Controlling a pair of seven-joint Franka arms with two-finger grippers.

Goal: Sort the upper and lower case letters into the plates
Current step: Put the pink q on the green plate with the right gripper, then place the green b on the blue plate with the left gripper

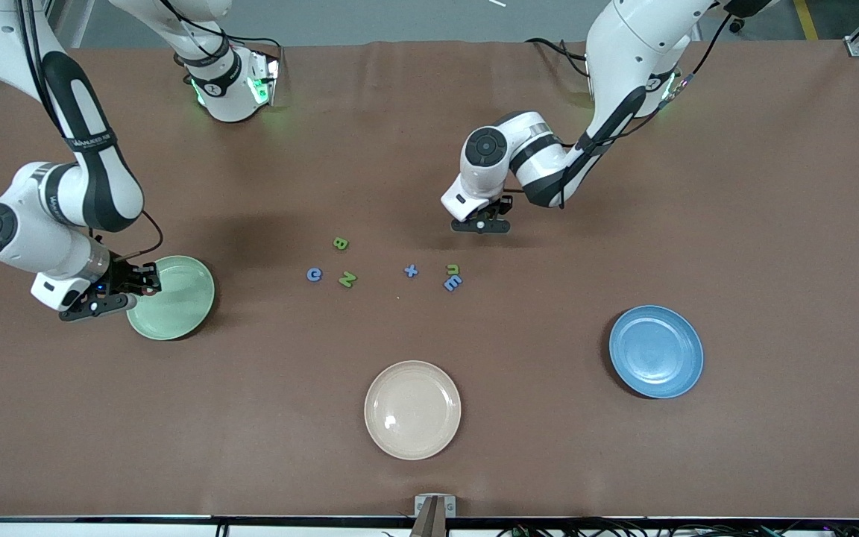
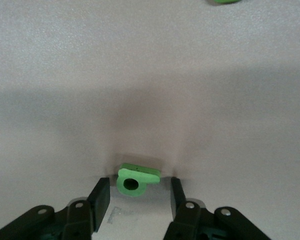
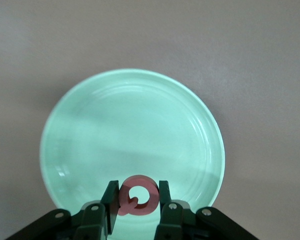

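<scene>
My right gripper [image 1: 105,297] [image 3: 136,185] is shut on a pink letter Q [image 3: 140,196] and holds it over the rim of the light mint green plate [image 1: 176,298] [image 3: 132,130]. My left gripper [image 1: 480,224] [image 2: 140,182] is low over the table, its fingers open on either side of a small green letter b [image 2: 136,178], a gap showing on each side. On the table between the arms lie a green B [image 1: 340,243], a blue G [image 1: 314,275], a green N [image 1: 347,280], a blue x [image 1: 411,271], a green n [image 1: 452,269] and a blue m [image 1: 452,283]. The blue plate [image 1: 655,351] holds nothing.
A cream-beige plate [image 1: 412,409] lies near the table's front edge, nearer the front camera than the letters. Brown cloth covers the whole table. Another green letter [image 2: 225,1] shows at the edge of the left wrist view.
</scene>
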